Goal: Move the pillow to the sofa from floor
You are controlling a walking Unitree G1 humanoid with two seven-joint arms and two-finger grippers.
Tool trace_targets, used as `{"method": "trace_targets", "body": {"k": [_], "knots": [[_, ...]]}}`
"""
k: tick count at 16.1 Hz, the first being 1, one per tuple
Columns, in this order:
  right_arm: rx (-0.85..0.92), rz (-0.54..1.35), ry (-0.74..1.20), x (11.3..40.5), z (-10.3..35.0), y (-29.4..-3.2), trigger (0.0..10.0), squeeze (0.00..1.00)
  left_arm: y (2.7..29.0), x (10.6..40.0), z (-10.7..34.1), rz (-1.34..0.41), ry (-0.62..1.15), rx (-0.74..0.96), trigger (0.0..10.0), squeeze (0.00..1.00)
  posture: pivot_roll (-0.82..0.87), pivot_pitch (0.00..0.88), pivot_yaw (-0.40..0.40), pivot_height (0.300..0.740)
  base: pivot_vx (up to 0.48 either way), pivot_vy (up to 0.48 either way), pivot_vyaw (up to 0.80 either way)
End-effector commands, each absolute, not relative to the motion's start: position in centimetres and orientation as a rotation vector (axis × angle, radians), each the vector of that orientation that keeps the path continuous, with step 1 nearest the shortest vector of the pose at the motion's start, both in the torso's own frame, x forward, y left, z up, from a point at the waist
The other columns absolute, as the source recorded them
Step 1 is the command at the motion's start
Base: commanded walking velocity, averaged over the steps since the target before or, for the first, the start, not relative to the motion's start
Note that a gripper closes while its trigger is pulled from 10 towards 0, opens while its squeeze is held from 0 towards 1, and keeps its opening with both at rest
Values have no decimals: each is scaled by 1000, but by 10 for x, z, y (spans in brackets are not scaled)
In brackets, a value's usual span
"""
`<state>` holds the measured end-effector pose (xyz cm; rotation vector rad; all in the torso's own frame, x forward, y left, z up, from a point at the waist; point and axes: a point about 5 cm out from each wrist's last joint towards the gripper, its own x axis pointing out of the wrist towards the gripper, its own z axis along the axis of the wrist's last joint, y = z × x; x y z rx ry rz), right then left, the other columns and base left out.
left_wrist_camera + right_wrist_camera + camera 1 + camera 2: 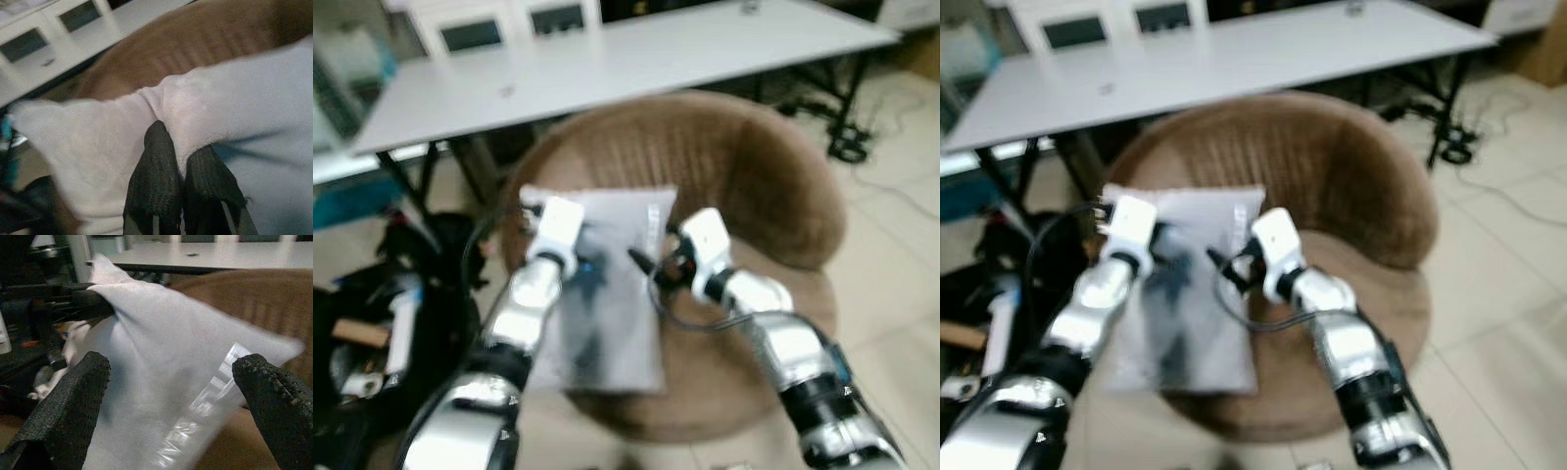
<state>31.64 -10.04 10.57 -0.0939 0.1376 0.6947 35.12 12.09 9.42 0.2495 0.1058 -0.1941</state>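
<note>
While both arms reach forward, the pillow [607, 294] hangs from the left gripper over the brown sofa [773, 186] seat.
Left gripper [181, 161] has its jaws closed, pinching the pillow's edge; right gripper [171, 382] has its jaws spread wide beside it; white table [636, 59] stands behind.

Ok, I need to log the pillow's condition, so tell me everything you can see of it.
The pillow is a pale grey, soft cloth rectangle with a glossy printed strip near one edge and a dark smudgy patch on its face. It hangs lengthwise over the seat of the brown round sofa chair, upper edge lifted. The left gripper is shut on a pinched fold at one upper corner; the right gripper stands open at the other side, its fingers not touching the cloth.
</note>
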Motion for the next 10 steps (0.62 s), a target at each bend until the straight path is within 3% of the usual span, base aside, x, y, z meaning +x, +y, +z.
{"method": "trace_targets", "body": {"k": [1,3,10], "knots": [[-96,697,122,317,109,-98,10000,0,125,357,111,-181,34,249,10000,0,-124,0,110,740,0,0,0],[-97,698,119,317,109,-98,10000,0,125,357,111,-185,35,247,10000,0,-123,0,110,740,0,0,0],[-96,705,124,316,109,-97,10000,0,124,356,108,-183,48,246,10000,0,-123,0,109,740,480,0,0]]}}
